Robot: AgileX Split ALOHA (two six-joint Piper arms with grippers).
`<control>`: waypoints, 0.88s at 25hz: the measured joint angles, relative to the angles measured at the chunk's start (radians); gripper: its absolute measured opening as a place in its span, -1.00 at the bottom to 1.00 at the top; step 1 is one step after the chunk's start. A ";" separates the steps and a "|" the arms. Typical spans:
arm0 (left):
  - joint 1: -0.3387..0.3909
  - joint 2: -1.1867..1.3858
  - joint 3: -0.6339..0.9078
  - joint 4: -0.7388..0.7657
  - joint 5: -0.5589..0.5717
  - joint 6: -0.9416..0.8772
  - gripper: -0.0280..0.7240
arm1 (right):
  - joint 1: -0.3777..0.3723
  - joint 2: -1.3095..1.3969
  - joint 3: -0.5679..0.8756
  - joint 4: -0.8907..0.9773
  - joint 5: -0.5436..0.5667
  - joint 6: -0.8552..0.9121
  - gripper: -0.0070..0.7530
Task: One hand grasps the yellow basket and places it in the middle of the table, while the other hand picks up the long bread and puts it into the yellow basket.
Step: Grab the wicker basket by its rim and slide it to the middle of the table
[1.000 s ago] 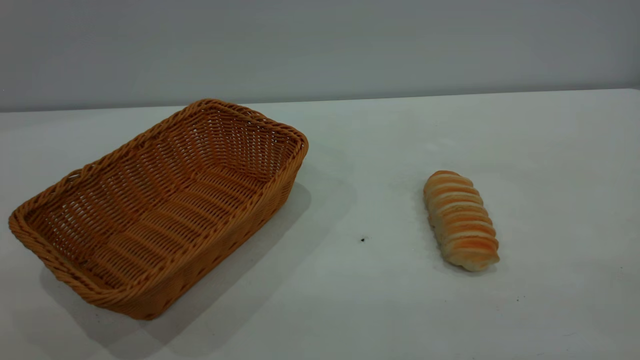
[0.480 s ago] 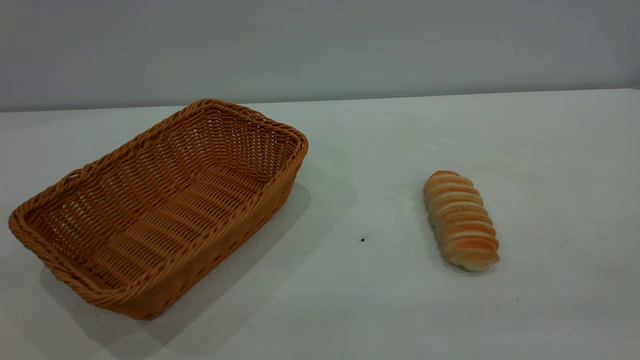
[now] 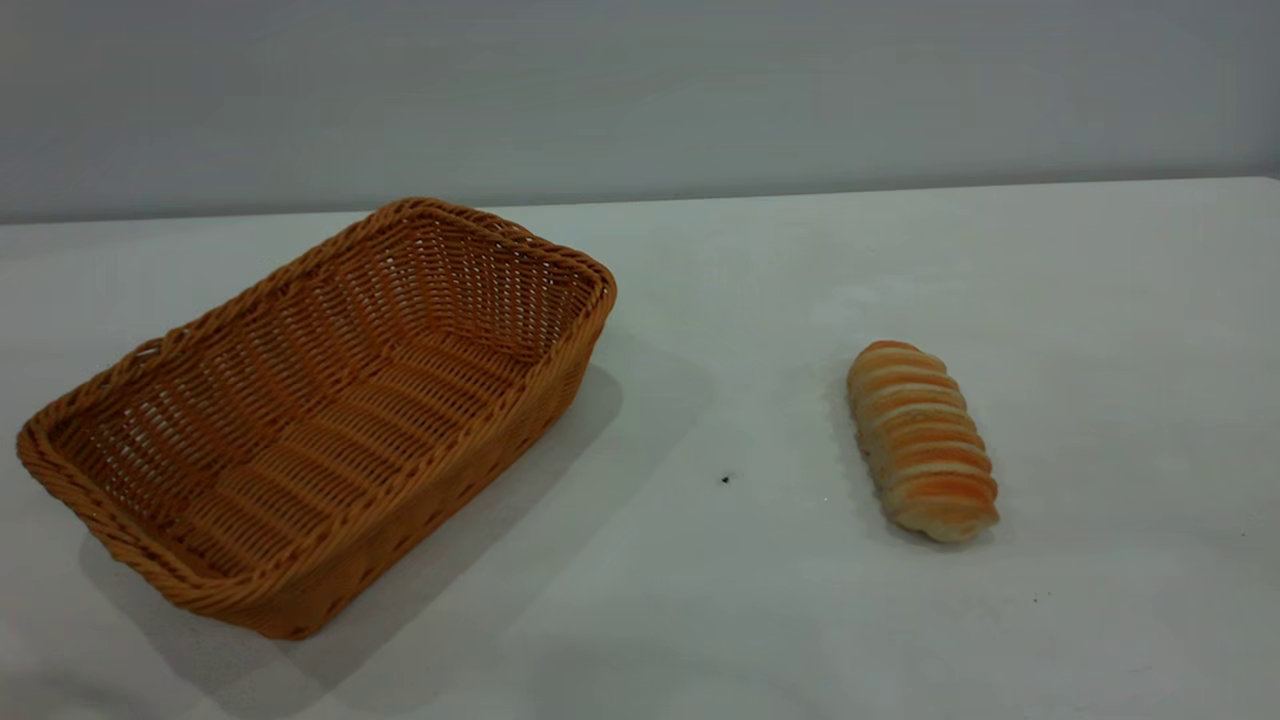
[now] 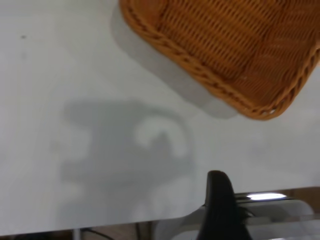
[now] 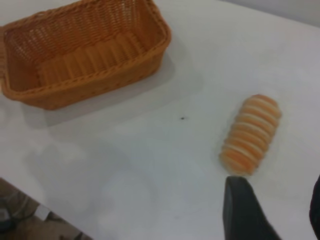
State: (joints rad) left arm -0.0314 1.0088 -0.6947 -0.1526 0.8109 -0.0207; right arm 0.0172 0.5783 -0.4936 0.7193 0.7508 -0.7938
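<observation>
Left gripper (image 4: 220,200): seen only in the left wrist view, as one slim dark finger above the near edge of the counter (image 4: 100,75). Jaws: spread wide; they hold nothing. The gripper is apart from the basket (image 4: 235,45), whose braided rim and one rounded corner lie beyond it. A grey shadow of the gripper falls on the counter between finger and basket.

Right gripper (image 5: 272,210): seen only in the right wrist view, as one dark finger and the edge of a second at the frame border, with bare counter showing between them. Jaws: spread, holding nothing. The gripper hangs high above the counter, well away from the bread (image 5: 251,134), not touching it.

Bread (image 3: 921,440): oblong roll, cream with orange-brown crosswise ridges. It lies flat on the counter (image 3: 1100,350), right of centre, lengthwise toward the camera and slightly slanted.

Basket (image 3: 320,415): orange-tan wicker, rectangular, shallow, empty. It stands on the counter at the left, set diagonally, well apart from the bread.

Speck (image 3: 725,480): small and dark, on the counter between basket and bread.

Neither arm shows in the exterior view.
</observation>
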 joint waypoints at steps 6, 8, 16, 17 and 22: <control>0.000 0.097 -0.001 -0.019 -0.084 -0.001 0.48 | 0.000 0.134 -0.038 0.060 -0.010 -0.069 -0.01; 0.000 0.142 -0.001 -0.020 -0.122 -0.022 0.48 | 0.000 0.158 -0.044 0.071 -0.010 -0.080 -0.01; 0.000 0.380 -0.002 -0.026 -0.247 -0.151 0.48 | 0.000 0.169 -0.048 0.080 -0.008 -0.086 -0.01; 0.000 0.412 -0.002 -0.027 -0.268 -0.170 0.48 | 0.000 0.169 -0.048 0.080 -0.008 -0.086 -0.01; 0.000 0.534 -0.002 -0.057 -0.357 -0.310 0.48 | 0.000 0.169 -0.048 0.080 -0.008 -0.087 -0.01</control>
State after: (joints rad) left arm -0.0314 1.5428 -0.6966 -0.2096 0.4540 -0.3307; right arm 0.0172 0.7473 -0.5411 0.7995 0.7425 -0.8808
